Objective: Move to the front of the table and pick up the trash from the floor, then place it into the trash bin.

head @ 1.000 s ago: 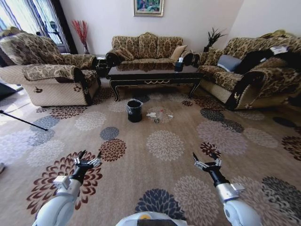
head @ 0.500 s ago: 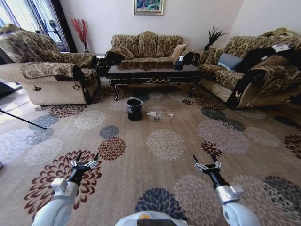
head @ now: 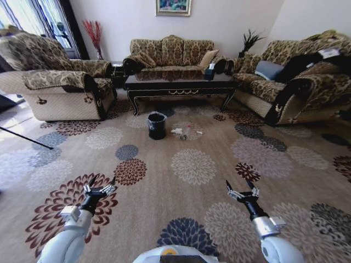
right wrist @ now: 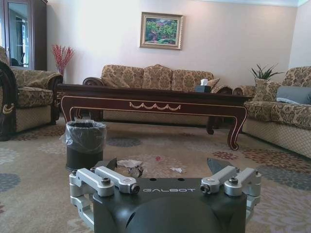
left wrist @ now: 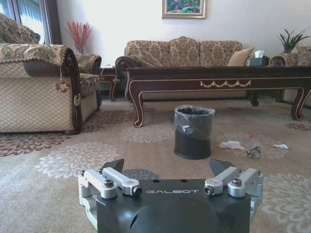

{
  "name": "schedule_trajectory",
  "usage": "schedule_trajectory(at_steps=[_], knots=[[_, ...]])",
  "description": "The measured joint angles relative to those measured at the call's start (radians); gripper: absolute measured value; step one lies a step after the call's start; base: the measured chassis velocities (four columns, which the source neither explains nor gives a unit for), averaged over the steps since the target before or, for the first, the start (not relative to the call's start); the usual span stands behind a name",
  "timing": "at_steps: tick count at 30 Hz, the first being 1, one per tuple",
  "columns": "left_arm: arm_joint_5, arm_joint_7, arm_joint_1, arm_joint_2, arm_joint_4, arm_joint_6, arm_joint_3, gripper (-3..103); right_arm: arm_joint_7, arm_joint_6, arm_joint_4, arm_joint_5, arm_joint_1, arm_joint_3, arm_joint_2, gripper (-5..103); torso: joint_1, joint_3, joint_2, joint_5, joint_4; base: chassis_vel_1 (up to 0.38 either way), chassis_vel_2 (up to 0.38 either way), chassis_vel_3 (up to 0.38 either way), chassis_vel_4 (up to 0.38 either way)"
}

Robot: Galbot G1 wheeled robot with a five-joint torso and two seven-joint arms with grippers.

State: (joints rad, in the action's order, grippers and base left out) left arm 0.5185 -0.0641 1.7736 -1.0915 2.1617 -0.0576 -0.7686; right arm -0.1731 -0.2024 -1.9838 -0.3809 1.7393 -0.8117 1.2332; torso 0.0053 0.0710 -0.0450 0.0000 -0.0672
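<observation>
The floral carpet (head: 192, 164) bears the table (head: 178, 86) — in front of the table stand the bin (head: 157, 125), and beside it a paper wad (head: 176, 131) and bottle (head: 182, 137).

1. Two tables are counted.
2. One trash bin (head: 156, 125) is counted.
3. Two larger trash pieces are seen: a paper wad (left wrist: 231, 144) and a bottle (left wrist: 253, 146).
4. Three sofas are counted.
5. Two grippers are counted: left (head: 99, 185), right (head: 240, 189).
</observation>
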Motion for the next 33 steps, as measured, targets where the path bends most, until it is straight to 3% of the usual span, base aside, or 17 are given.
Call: schedule_trajectory(at_steps=[14, 22, 25, 33], knots=[[-0.006, 0.0, -0.003, -0.003, 0.0, -0.001, 0.002, 99, -0.002, -0.003, 0.002, 0.0, 0.004, 0.0, 0.005, 100, -0.004, -0.047, 0.045, -0.0001, -0.0001, 0.0, 0.0, 0.0, 0.0], [-0.006, -0.012, -0.007, -0.004, -0.003, -0.001, 0.006, 99, -0.002, -0.004, -0.003, 0.001, 0.012, -0.001, 0.007, 100, -0.005, -0.049, 0.045, 0.0, 0.0, 0.0, 0.0, 0.0, 0.0], [0.003, -0.049, -0.02, -0.004, -0.006, 0.02, 0.008, 99, -0.004, -0.005, -0.008, 0.005, 0.022, -0.002, 0.013, 100, -0.005, -0.047, 0.045, 0.0, 0.0, 0.0, 0.0, 0.0, 0.0], [-0.005, -0.05, -0.023, -0.006, -0.018, 0.053, 0.012, 100, -0.004, -0.008, -0.001, 0.007, 0.018, -0.001, 0.013, 100, -0.005, -0.045, 0.045, 0.0, -0.0001, 0.0, 0.0, 0.0, 0.0]])
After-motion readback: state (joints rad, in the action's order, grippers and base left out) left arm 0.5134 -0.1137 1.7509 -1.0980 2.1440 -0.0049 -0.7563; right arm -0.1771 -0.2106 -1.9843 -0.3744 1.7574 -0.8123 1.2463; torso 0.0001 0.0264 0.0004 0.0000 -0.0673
